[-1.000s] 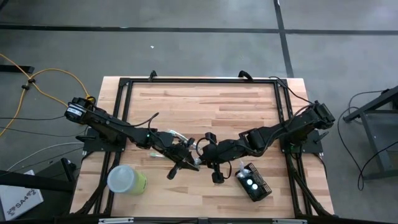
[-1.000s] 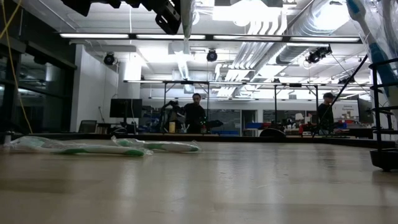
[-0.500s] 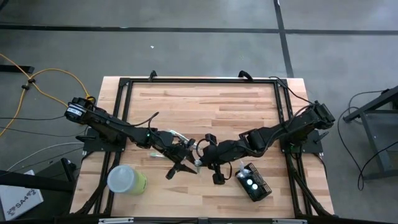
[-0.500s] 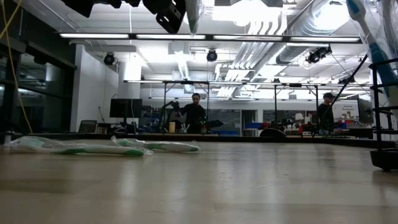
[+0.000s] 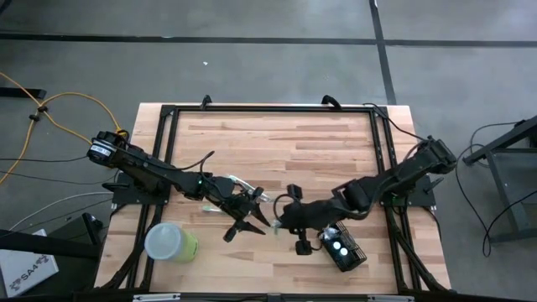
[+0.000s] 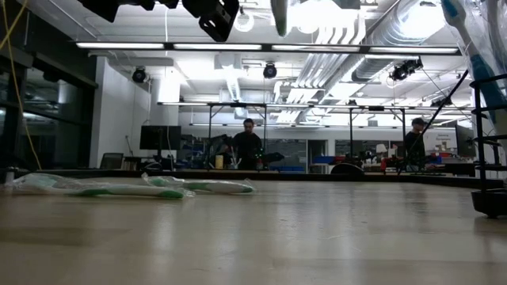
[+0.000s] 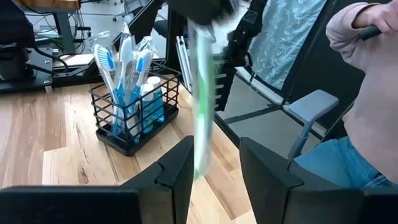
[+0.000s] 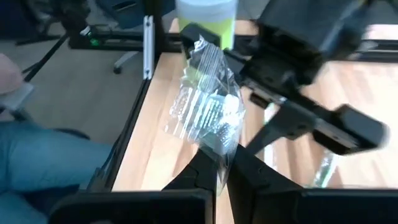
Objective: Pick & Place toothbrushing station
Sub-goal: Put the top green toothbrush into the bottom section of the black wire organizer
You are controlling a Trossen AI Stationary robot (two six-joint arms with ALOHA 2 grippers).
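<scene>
High view: toothbrushing station (image 5: pixel 342 250) just beside right tool (image 5: pixel 282 216)

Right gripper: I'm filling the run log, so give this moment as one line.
right gripper: shut on clear-wrapped green toothbrush | left gripper: open, released | black wire-mesh holder box: near right gripper

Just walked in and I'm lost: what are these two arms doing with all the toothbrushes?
A handover is finishing above the table's middle. The right gripper is shut on a wrapped green toothbrush, which hangs in the air. The left gripper stands open close beside it, holding nothing. The black wire holder, near the table's front right, already holds several blue brushes. Two more wrapped green brushes lie on the table by a green cup.
</scene>
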